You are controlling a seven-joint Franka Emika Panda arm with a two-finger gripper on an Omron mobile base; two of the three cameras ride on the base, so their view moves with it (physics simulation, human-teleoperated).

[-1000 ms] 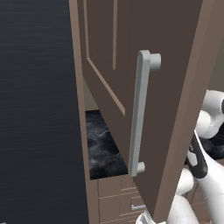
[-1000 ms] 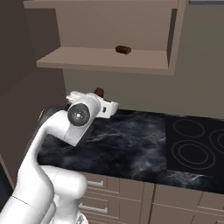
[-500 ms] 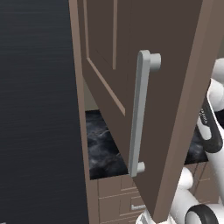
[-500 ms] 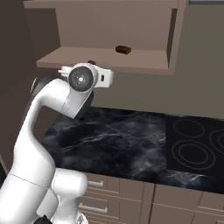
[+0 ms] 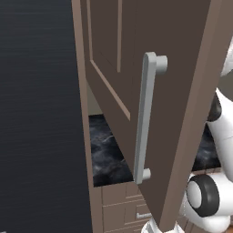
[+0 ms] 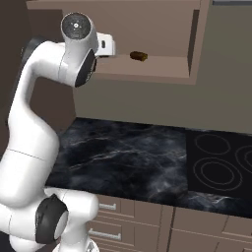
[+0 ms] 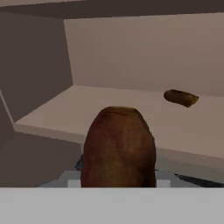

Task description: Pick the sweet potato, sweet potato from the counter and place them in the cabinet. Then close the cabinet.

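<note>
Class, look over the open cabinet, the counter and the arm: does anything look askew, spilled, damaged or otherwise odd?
Nothing stands out. One sweet potato lies on the cabinet shelf, a second sweet potato is held before it, the counter is unspilled, and the cabinet door hangs open, undamaged.

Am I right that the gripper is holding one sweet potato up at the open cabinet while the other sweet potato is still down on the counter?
Not quite. The gripper does hold a sweet potato at the open cabinet, but the other sweet potato is not on the counter: it already lies on the cabinet shelf, as the hand view and right base view show.
</note>
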